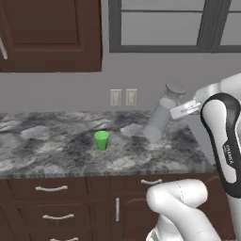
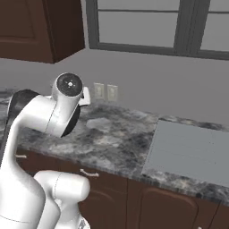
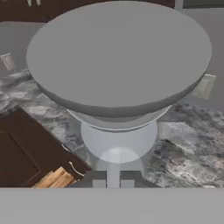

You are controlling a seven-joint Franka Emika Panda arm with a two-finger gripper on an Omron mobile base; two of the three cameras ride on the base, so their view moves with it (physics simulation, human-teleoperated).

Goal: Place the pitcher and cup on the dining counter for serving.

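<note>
Grey-veined marble tabletop point(image 1: 56, 141) over brown drawers point(image 1: 52, 189), not the dining counter, so nothing delivered yet. Pale grey pitcher point(image 1: 159, 118) tilted in the left base view, rim toward the arm, base toward the marble near the back wall; whether that base touches the stone or hangs just above it, impossible to tell from this angle. Hand point(image 3: 113, 183) pressed shut at the pitcher's rim end, the two dark fingertips point(image 3: 99, 183) close together at the foot of the hand view with the wide round rim looming right over them (a pinch on the pitcher's upper part, judging from how the vessel leans with the wrist). Bright green cup point(image 1: 101, 140) upright on the same tabletop, well apart from the pitcher to its left and free of any contact. Twin wall outlets point(image 1: 123, 97) behind, between the two. Flat grey panel point(image 2: 188, 152) set in the marble, seen in the right base view, away from both items.

By way of progress: first item gripped and apparently being lifted off, at an early stage. Still to do: carry the pitcher across to the dining counter, set it upright, come back for the cup, place that beside it. Tilt worth correcting before any drive.
</note>
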